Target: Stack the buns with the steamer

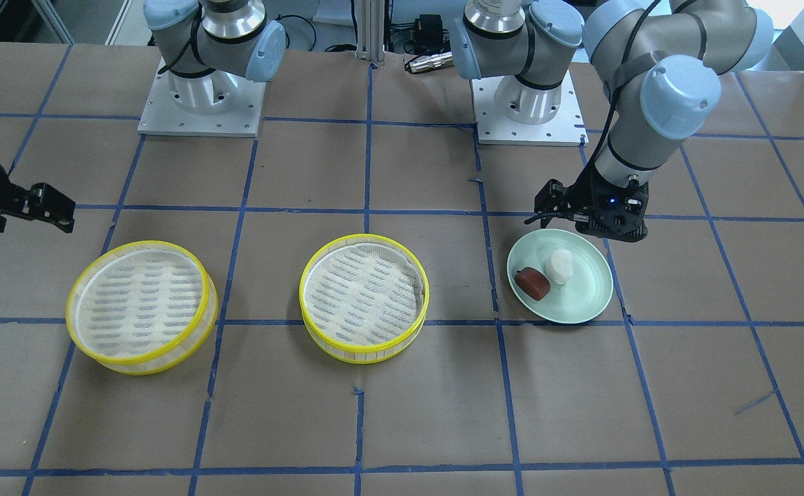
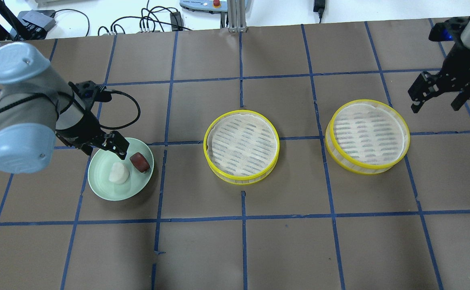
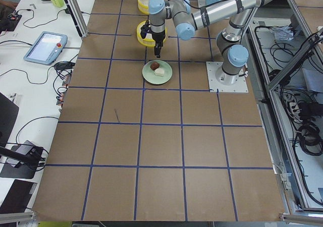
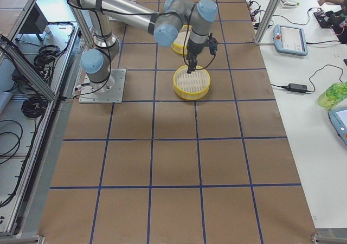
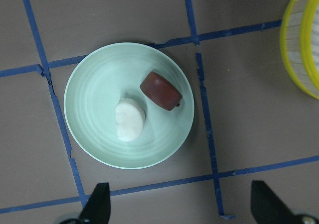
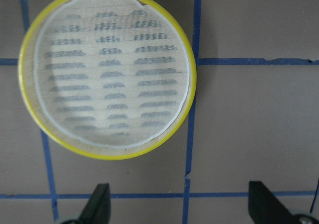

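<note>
A white bun (image 2: 119, 173) and a reddish-brown bun (image 2: 139, 162) lie side by side on a pale green plate (image 2: 105, 190). My left gripper (image 2: 102, 147) is open and empty, hovering over the plate's edge nearest the robot. In the left wrist view the white bun (image 5: 130, 119) and brown bun (image 5: 161, 91) lie ahead of the open fingertips (image 5: 97, 204). Two yellow-rimmed steamer trays, both empty, stand at the middle (image 2: 241, 147) and to the right (image 2: 367, 136). My right gripper (image 2: 436, 102) is open and empty beside the right tray (image 6: 107, 72).
The table is brown paper with a grid of blue tape. The two arm bases (image 1: 202, 103) (image 1: 529, 103) stand at the robot's edge. Cables and a control box (image 2: 37, 20) lie beyond the far edge. The plate, middle tray and right tray form a row.
</note>
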### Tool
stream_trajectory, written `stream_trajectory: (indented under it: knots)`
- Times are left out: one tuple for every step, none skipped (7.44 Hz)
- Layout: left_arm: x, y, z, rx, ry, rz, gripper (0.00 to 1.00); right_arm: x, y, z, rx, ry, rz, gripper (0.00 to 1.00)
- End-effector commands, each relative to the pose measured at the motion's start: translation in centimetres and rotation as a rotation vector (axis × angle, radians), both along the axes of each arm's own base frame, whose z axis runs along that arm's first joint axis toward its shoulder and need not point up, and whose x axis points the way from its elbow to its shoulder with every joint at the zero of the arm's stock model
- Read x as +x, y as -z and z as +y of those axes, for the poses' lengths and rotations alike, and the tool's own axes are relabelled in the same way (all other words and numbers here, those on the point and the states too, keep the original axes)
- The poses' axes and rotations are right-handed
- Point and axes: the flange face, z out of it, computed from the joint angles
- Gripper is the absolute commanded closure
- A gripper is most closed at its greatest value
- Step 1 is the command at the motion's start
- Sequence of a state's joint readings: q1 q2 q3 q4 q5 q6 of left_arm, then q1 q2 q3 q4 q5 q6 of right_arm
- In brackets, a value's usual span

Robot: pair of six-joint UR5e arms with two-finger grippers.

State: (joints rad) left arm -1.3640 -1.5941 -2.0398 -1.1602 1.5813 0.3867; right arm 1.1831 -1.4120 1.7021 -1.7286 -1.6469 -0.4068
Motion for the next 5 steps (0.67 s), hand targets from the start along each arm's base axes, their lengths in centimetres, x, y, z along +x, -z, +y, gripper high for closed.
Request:
stream_trajectory:
  knots:
    - [0.8,6.8,-1.3,0.03,0.005,0.003,0.05,-2.0,9.4,-0.4,-0.038,-0.015,-0.001,0.1]
    - [1.6,8.6,-2.0,0.039,0.008,-0.035,0.05,-1.4,11.3,0.0,-0.085,-0.012,-0.026,0.2]
    - [2.0,9.2,-2.1,0.051,0.016,-0.079,0.14,-1.4,11.8,-0.1,-0.105,-0.016,-0.021,0.43]
    - [2.1,9.1,-2.1,0.051,0.03,-0.084,0.38,-1.5,12.7,-0.2,-0.09,-0.013,-0.029,0.55]
    - [2.1,9.4,-2.0,0.065,0.027,-0.083,0.75,-1.6,13.4,-0.3,-0.082,-0.013,-0.033,0.57]
